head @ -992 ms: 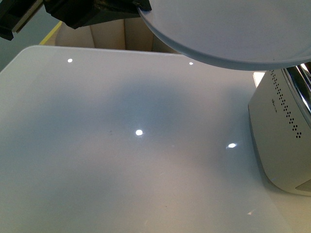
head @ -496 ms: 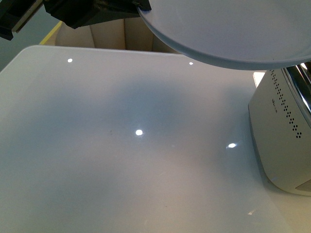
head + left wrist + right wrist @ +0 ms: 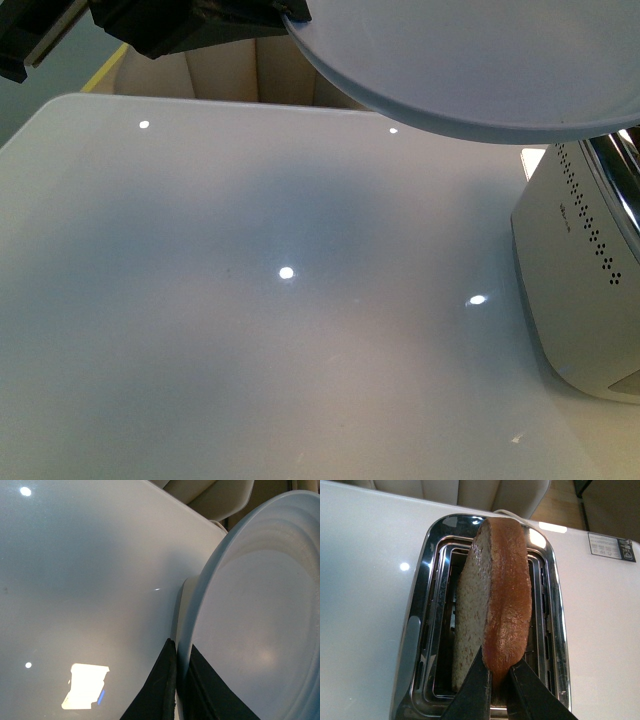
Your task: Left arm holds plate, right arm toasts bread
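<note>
Bread (image 3: pixel 495 605) on edge over toaster (image 3: pixel 417 630) slots, its end pinched in right hand (image 3: pixel 497 666). Left hand (image 3: pixel 181 682) clamped on plate (image 3: pixel 250 630) rim, plate raised above toaster, clear of surface (image 3: pixel 250 330).

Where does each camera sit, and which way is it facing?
Front view: on the body, looking down over the table to the toaster; the left gripper holds the plate up top.
Left wrist view: on the left arm, looking along its fingers clamping the plate rim, with the table beyond.
Right wrist view: on the right arm, looking down into the toaster; the right gripper pinches the bread.
Shared: the plate shows in the front and left wrist views.
</note>
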